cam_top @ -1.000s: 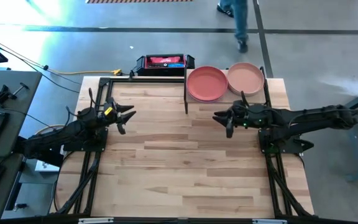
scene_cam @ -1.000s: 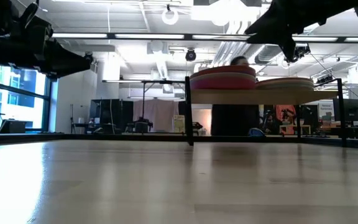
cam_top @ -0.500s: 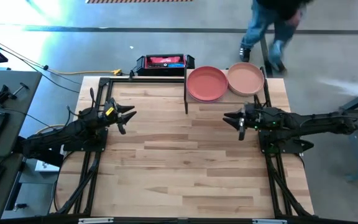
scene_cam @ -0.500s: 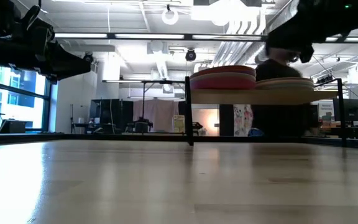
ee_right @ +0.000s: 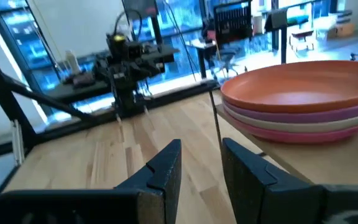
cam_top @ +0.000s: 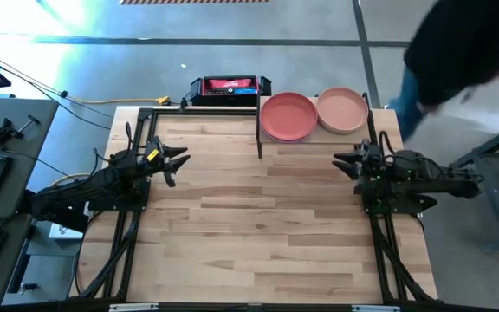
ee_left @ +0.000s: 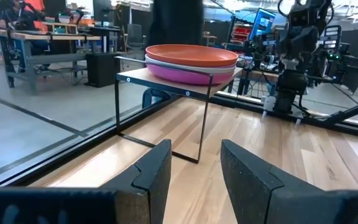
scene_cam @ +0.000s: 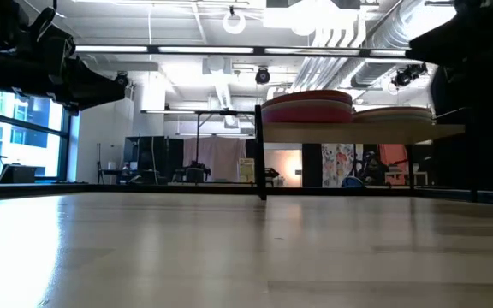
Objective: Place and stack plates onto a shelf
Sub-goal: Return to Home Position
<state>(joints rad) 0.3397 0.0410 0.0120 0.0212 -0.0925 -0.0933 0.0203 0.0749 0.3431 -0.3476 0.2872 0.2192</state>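
Note:
The shelf (cam_top: 315, 137) stands at the table's far edge and carries two stacks of plates, resting flat on its board. The left stack (cam_top: 288, 116) has a terracotta red plate on top; the right stack (cam_top: 343, 110) has a peach one. In the low view both stacks (scene_cam: 306, 106) sit on the raised board (scene_cam: 349, 132). My left gripper (cam_top: 182, 160) hovers open over the table's left part, holding nothing. My right gripper (cam_top: 338, 165) is open and empty too, near the right edge, just in front of the shelf. The right wrist view shows a stack (ee_right: 303, 102) close beside the fingers.
A person (cam_top: 466, 52) moves past beyond the table's far right corner. A black tray with red contents (cam_top: 230, 87) lies behind the far edge, left of the shelf. The wooden tabletop (cam_top: 258, 234) stretches bare between and in front of the arms.
My right gripper has drawn back toward the table's right edge, away from the middle, still open and empty. The person has walked from behind the shelf to the far right corner. The plates have stayed where they were.

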